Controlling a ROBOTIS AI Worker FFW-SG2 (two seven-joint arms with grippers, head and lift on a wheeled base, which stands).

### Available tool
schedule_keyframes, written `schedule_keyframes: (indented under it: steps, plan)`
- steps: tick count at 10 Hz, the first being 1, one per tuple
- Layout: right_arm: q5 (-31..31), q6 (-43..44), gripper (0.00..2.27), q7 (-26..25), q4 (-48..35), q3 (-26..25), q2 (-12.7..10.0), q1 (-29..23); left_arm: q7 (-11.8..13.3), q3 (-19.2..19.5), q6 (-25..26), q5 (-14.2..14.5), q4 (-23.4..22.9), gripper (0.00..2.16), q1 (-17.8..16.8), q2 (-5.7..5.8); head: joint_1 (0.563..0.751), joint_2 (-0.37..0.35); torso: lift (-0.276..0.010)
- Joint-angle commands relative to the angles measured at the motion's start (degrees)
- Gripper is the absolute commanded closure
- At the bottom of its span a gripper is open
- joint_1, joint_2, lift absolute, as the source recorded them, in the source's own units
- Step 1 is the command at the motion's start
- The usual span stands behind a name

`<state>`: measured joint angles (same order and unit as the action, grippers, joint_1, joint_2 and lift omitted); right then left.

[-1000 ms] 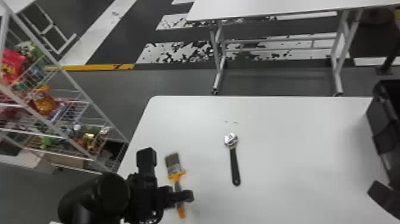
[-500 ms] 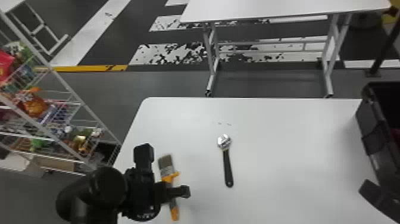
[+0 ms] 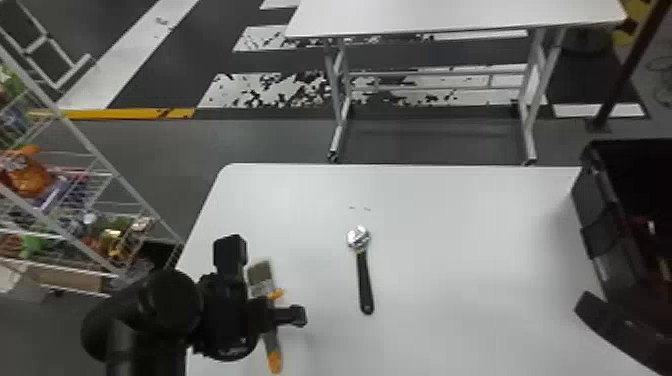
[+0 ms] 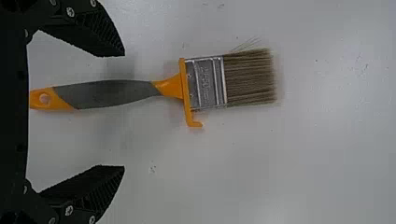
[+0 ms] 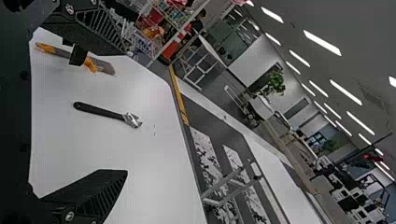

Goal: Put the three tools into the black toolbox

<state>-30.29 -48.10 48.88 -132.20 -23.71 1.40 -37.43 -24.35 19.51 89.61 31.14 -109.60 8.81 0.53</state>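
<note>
In the head view my left gripper (image 3: 278,317) is over the handle of the paintbrush (image 3: 271,341), near the table's left side. The left wrist view has the left gripper (image 4: 124,110) open, fingers apart on either side of the grey-and-orange brush handle (image 4: 112,92), touching nothing. An adjustable wrench (image 3: 365,280) with a black handle lies to the brush's right. At the right edge is the black toolbox (image 3: 592,200), with something red inside. Part of my right gripper (image 3: 612,327) is in front of it; in the right wrist view the right gripper (image 5: 126,112) stands open.
Both tools rest on a white table (image 3: 450,225). A wire shelf (image 3: 105,165) with packaged goods stands beyond its left edge. Another white table (image 3: 450,17) is farther off across the floor.
The head view has swung to the right, so the tools and table sit farther left in it and more of the toolbox shows. The left gripper has stayed by the brush handle.
</note>
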Motion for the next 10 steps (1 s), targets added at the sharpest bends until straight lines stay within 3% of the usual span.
schedule_keyframes:
  steps: [1,10]
  plan:
    - [0.67,-0.03,0.1,-0.19,0.45,0.6,0.01,0.6,-0.09,0.0,0.42,0.06,0.44,0.15,-0.28,0.0,0.695,0.204,-0.051]
    - [1.47,0.15,0.1,-0.54,0.89,2.09,-0.08,1.04,-1.76,0.44,0.42,-0.12,4.13,0.21,-1.07,0.27,0.695,0.245,-0.051]
